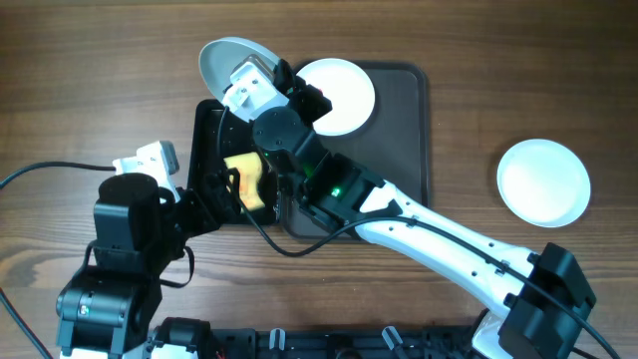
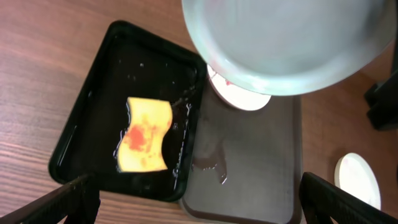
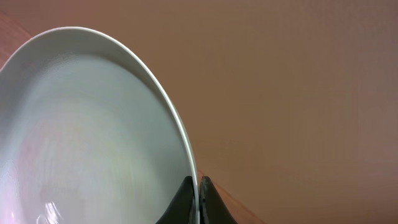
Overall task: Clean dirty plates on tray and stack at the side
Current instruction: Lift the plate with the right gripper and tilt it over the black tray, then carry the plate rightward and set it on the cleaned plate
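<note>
My right gripper (image 3: pixel 198 186) is shut on the rim of the pale blue plate (image 1: pixel 221 62) and holds it tilted in the air above the black tub; the plate also shows in the left wrist view (image 2: pixel 286 43) and in the right wrist view (image 3: pixel 87 137). A white plate (image 1: pixel 339 95) with a red smear lies on the dark tray (image 1: pixel 404 140), partly hidden by the arm; it also shows in the left wrist view (image 2: pixel 239 96). Another white plate (image 1: pixel 543 181) rests on the table at the right. My left gripper (image 2: pixel 199 199) is open and empty above the tub's near edge.
A glossy black tub (image 1: pixel 204 135) left of the tray holds a yellow sponge (image 2: pixel 145 134) stained red, with water drops around it. Wet patches lie on the tray (image 2: pixel 261 155). Cables run along the table's left and front.
</note>
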Action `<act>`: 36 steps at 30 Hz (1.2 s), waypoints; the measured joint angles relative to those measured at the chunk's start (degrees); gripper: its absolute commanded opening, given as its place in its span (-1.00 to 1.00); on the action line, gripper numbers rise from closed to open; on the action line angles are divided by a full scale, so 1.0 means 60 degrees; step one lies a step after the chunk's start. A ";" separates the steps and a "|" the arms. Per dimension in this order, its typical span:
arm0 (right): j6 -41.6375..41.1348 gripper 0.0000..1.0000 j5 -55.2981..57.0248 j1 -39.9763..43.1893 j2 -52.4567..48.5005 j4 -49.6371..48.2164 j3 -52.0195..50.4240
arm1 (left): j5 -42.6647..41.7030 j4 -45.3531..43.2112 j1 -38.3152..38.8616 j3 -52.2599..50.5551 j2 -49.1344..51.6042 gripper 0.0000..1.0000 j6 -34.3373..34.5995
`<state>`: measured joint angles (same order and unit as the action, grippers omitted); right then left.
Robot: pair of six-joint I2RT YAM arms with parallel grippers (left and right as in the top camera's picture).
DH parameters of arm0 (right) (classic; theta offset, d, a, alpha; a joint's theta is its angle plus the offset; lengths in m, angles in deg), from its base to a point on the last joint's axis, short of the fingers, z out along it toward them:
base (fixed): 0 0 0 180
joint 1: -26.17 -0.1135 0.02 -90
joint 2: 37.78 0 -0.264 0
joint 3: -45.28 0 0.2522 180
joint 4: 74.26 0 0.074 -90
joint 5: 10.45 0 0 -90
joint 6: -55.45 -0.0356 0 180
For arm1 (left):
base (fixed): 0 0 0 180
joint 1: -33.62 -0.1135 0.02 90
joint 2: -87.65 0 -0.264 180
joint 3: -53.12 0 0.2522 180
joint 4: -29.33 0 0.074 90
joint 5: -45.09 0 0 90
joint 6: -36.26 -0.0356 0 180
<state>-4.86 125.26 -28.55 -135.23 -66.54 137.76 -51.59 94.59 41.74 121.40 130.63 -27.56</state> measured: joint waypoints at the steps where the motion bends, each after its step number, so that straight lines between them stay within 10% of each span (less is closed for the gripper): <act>1: 0.0000 -0.91 0.0004 0.0000 0.0000 0.0000 0.0000 | 0.0000 0.0018 0.0000 0.0000 0.0000 1.00 0.0004; 20: -0.1078 -0.91 0.1257 -0.0127 0.0000 0.0852 0.0011 | 0.0000 0.0058 0.0000 0.0000 0.0000 1.00 0.0000; 28: -0.6288 -0.92 -0.0066 0.0346 0.0000 0.5213 0.0069 | -0.0004 0.0066 0.0000 0.0000 -0.0004 1.00 0.0004; 36: -1.0506 -0.91 -0.4921 0.3865 0.0033 0.7541 0.0069 | -0.0004 0.0062 0.0000 0.0000 0.0000 1.00 0.0000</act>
<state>-67.89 95.73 -5.36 -135.03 -21.30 138.17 -51.61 94.97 41.74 121.40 130.63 -27.56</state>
